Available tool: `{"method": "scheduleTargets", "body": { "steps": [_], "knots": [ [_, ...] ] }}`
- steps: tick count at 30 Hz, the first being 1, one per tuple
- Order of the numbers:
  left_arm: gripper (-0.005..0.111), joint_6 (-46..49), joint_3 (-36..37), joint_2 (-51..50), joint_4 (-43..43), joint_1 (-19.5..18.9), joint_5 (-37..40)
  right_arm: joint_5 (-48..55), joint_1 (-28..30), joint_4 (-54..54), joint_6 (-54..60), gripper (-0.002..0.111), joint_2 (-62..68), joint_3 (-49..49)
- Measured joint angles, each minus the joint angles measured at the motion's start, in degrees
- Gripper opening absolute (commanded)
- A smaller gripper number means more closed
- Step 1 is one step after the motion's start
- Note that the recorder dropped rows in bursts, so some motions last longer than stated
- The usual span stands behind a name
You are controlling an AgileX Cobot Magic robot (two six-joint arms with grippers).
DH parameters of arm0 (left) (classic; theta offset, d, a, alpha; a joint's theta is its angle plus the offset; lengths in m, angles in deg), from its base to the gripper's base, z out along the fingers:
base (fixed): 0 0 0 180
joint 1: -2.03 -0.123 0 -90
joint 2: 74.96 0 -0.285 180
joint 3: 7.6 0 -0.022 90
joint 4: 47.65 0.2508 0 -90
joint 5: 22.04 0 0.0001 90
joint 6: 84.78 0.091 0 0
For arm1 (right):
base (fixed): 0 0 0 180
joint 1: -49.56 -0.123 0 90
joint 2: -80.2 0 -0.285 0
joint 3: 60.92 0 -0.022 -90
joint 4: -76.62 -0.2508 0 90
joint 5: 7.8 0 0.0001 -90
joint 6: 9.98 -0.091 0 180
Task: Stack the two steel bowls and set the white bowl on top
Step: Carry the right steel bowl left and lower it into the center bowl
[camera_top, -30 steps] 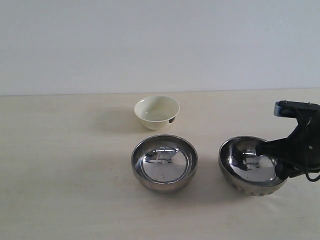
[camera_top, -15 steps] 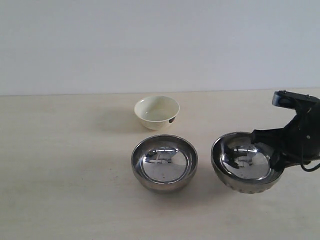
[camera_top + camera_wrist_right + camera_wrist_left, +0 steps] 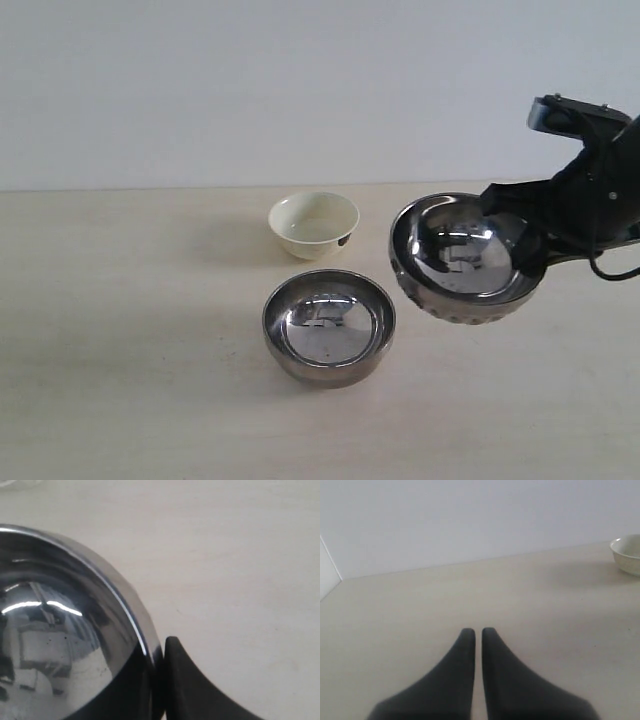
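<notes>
Step in hand: carrying dimpled steel bowl (image 3: 467, 258) to smooth steel bowl (image 3: 329, 326) (mid-counter, towards near edge). Dimpled bowl hangs tilted above the counter (image 3: 120, 400), right of centre; right gripper (image 3: 158, 656) jaws clamped on its rim, one inside, one outside. Advice: level it, centre over the smooth bowl, lower before release. Third item, white bowl (image 3: 314, 224), sits toward far edge. Pose: right arm (image 3: 600, 190) enters from right edge, wrist raised. Idle: left gripper (image 3: 477, 632), jaws together, empty.

Soft, even light. The white bowl (image 3: 313, 224) casts a faint shadow toward 9 o'clock on the table (image 3: 120, 350). Glare streaks the raised steel bowl (image 3: 460, 265); pictures slightly soft.
</notes>
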Motion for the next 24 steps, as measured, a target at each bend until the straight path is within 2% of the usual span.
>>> {"method": "scheduleTargets", "body": {
  "steps": [13,24],
  "knots": [
    [0.004,0.0,0.0,0.0,0.0,0.0,0.0,-2.3,-11.0,-1.9,-4.3,0.0,1.4,-3.5],
    [0.004,0.0,0.0,0.0,0.0,0.0,0.0,-4.2,-13.4,-2.8,-7.4,0.0,6.9,-4.8]
  ]
}}
